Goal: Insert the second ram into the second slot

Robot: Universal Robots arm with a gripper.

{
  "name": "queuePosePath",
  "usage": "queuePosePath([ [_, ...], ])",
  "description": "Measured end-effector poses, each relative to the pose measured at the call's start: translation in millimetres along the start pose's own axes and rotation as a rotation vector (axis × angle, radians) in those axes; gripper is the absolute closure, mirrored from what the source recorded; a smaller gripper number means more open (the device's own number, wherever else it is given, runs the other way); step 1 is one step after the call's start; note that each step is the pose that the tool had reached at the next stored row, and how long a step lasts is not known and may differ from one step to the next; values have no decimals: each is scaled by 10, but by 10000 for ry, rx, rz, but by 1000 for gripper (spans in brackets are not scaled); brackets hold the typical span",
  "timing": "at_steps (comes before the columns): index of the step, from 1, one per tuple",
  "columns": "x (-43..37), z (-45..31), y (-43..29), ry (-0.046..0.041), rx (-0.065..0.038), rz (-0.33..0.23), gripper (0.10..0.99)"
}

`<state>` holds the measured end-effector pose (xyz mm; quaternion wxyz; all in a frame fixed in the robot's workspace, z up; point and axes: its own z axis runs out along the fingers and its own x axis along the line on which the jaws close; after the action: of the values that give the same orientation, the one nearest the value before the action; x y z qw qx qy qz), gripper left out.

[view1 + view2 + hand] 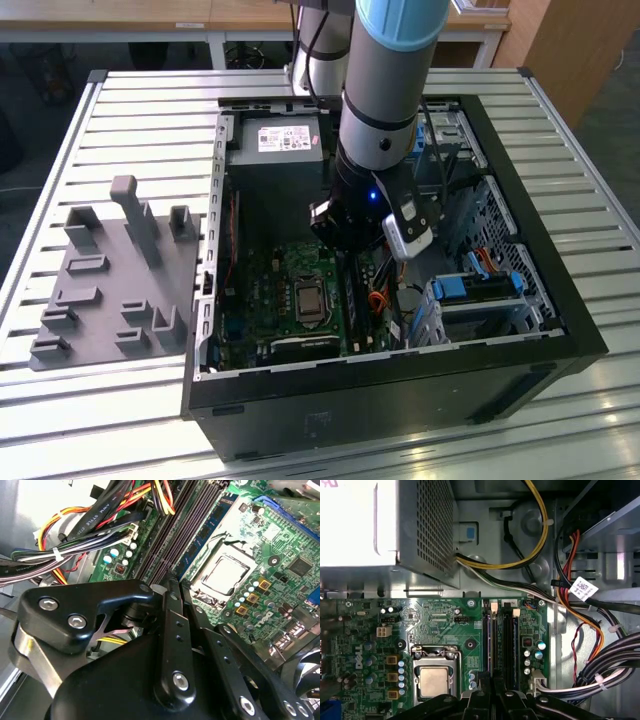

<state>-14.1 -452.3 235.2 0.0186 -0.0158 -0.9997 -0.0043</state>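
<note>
Gripper (159, 585), jaws together, sits over the memory slots (502, 640), the second ram (202, 534) stretching away just beside its tips.

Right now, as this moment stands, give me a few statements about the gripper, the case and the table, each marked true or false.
1. The gripper is over the RAM slots, next to the CPU socket. True.
2. A side panel closes the case. False: the case lies open, with the motherboard in view.
3. A grey fixture lies on the table, at the exterior view's left of the case. True.
4. A fan cooler covers the CPU socket. False: the socket is bare and its metal lid shows.
</note>
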Motion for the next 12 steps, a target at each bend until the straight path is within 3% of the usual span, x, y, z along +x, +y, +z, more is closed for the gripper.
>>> queuePosePath([
  [12,-49,30,-7,30,3,-37,949],
])
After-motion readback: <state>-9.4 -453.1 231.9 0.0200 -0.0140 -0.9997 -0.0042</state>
